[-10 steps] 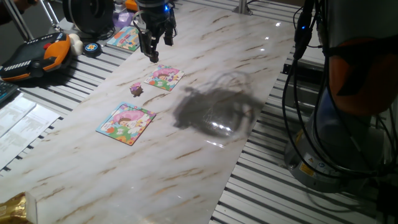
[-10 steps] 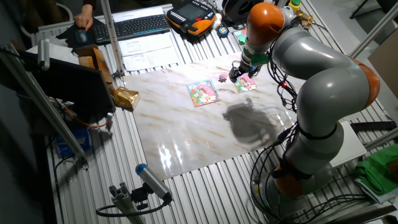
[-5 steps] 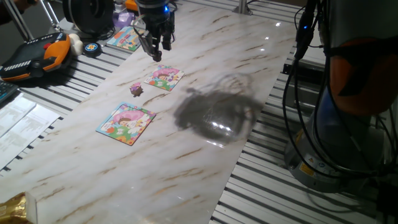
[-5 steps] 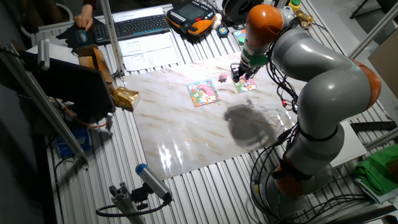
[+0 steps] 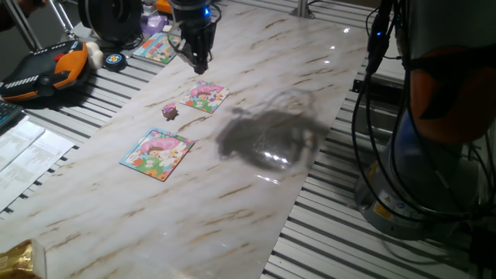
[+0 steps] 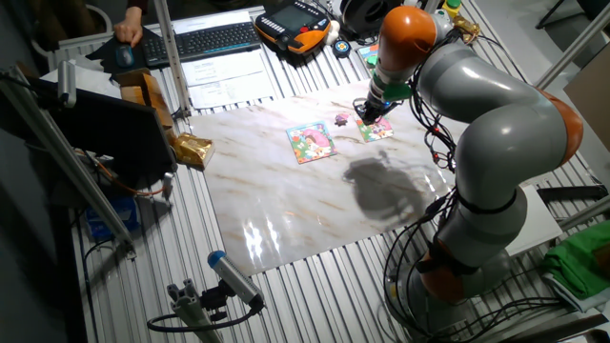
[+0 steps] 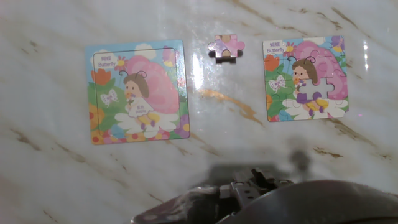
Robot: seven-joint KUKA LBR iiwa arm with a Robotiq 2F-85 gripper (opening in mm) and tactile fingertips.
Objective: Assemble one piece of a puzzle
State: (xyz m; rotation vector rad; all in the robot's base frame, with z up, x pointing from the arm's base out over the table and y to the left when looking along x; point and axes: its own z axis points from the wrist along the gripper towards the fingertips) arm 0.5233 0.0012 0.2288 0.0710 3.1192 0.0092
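the gripper (image 5: 199, 62) has been raised and turned above the table (image 5: 256, 116) — its fingers now look narrowed, empty. the piece (image 7: 226, 46) lies loose beside the puzzle (image 7: 305, 78) — unplaced, so pickup is judged still ahead.

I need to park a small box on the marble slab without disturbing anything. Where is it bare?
Bare: the slab's near half, past the blue-edged puzzle, and its right side. Crowded: the far left, where the loose piece lies between both puzzles under the gripper.
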